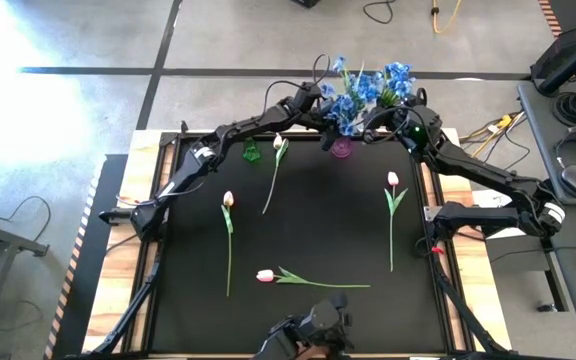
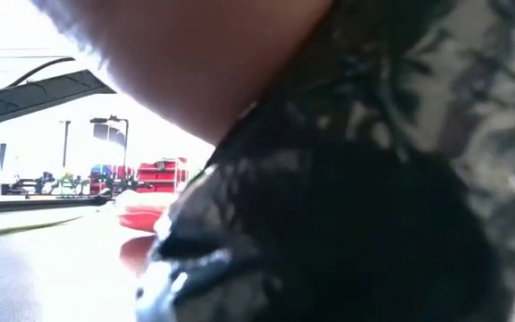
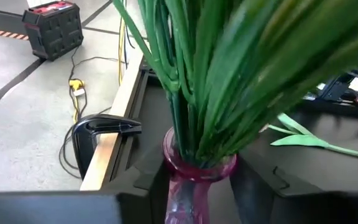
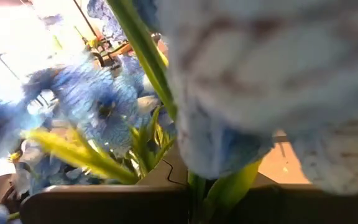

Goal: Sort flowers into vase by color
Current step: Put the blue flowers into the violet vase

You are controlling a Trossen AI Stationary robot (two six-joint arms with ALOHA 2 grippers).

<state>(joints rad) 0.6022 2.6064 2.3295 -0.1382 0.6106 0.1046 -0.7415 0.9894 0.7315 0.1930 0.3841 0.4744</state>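
A pink glass vase [image 1: 341,148] stands at the mat's far edge, and a bunch of blue flowers [image 1: 368,88] sticks into its neck by the green stems [image 3: 197,81]. Three pink tulips [image 1: 393,180] [image 1: 265,275] [image 1: 228,200] and one white tulip [image 1: 278,141] lie flat on the mat. My left gripper [image 1: 330,135] reaches in from the left and is open, a finger on either side of the vase's neck [image 3: 199,167]. My right gripper [image 1: 380,118] is high among the blue blossoms [image 4: 98,106], which fill its wrist view. It counts as shut. My left gripper comes at the vase nearly level, from the table's left. One finger [image 3: 253,186] stands right beside the neck and the other [image 3: 55,208] is clear of it; whether any finger touches the glass I cannot tell. Whether my right gripper touches a stem or blossom I cannot tell.
A small green vase [image 1: 251,152] stands at the far edge, left of the pink one. A dark object [image 1: 308,330] sits at the near edge. Something very close [image 2: 347,179] blocks most of the low view. The middle of the black mat [image 1: 318,220] is bare.
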